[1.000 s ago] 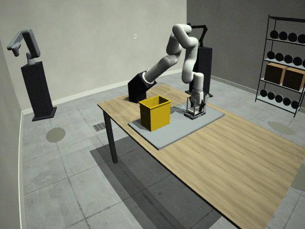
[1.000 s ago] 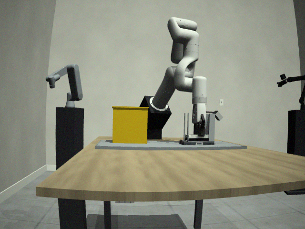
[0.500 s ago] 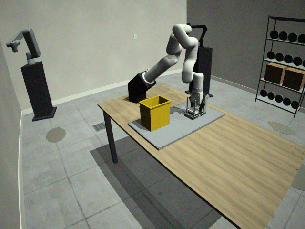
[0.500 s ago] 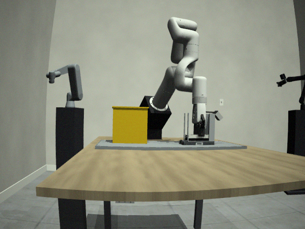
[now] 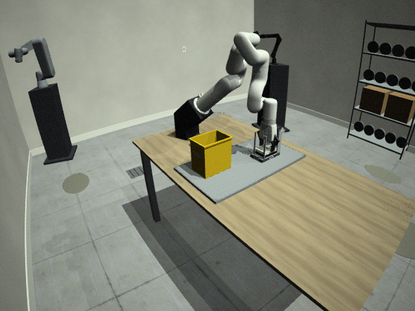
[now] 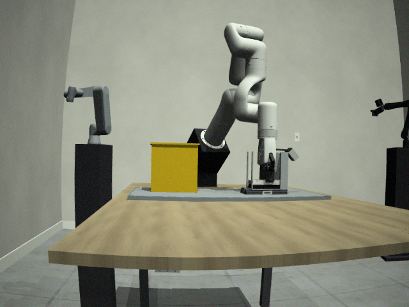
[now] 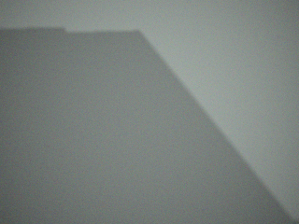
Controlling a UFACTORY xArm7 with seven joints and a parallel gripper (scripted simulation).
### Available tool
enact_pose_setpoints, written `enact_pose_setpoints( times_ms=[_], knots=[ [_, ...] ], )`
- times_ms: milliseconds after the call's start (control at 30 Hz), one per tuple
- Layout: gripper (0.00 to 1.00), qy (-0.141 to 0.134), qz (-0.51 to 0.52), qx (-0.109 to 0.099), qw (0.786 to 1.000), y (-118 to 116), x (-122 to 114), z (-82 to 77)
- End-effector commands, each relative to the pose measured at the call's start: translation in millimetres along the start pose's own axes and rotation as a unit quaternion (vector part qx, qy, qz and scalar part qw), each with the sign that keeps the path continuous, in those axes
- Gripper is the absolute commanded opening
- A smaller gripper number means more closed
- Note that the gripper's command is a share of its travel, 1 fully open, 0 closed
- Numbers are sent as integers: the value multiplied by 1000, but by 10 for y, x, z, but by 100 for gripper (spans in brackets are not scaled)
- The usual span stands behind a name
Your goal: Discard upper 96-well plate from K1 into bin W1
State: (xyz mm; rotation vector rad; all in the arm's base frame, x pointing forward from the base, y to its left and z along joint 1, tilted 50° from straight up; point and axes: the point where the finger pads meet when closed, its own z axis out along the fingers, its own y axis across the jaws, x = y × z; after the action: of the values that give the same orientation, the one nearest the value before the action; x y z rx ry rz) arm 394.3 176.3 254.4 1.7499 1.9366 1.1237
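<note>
Fingers (image 6: pixel 268 176) clamping upper plate (image 5: pixel 265 151) inside rack K1 (image 6: pixel 283 171), wrist view only grey blur

The stack rack K1 (image 6: pixel 283 171) stands upright on the grey mat on the counter, a low dark base with thin posts and a grey side panel. The upper 96-well plate (image 6: pixel 264 182) sits low inside it, gripped by the jaws. The yellow plastics bin W1 (image 6: pixel 174 167) stands upright and open-topped, well apart on the same mat.
</note>
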Motion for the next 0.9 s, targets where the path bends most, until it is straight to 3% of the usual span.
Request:
enact_pose_setpoints(
  times_ms=[0,867],
  knots=[
    [0,1,0,-2,1000,14,8,-35],
    [0,1,0,-2,1000,15,8,-182]
  ],
)
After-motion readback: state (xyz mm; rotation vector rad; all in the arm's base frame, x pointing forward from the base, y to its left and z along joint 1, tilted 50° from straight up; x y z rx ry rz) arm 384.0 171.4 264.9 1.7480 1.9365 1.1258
